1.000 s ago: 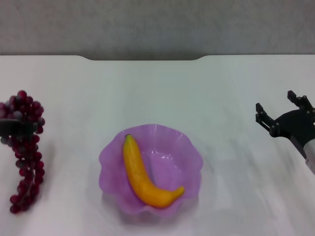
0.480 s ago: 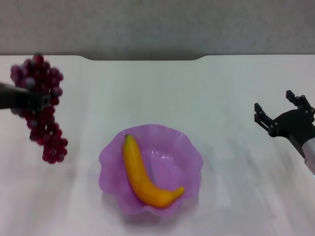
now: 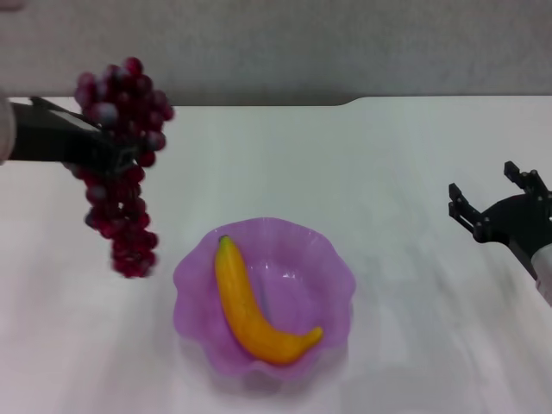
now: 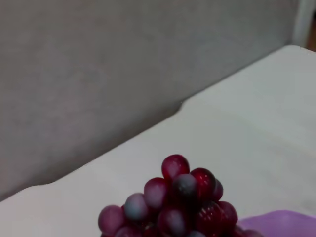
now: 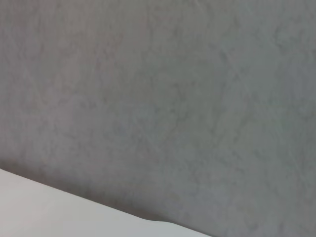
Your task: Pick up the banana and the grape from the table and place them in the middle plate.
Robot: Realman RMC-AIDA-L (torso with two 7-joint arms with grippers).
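Grape (image 3: 121, 164) hangs from left hand (image 3: 108, 151), no writing visible.

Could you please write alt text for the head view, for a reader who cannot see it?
The left gripper holds the grape bunch in the air, hanging left of the middle plate, where the banana already lies. The right gripper hovers open at the right over the white table.
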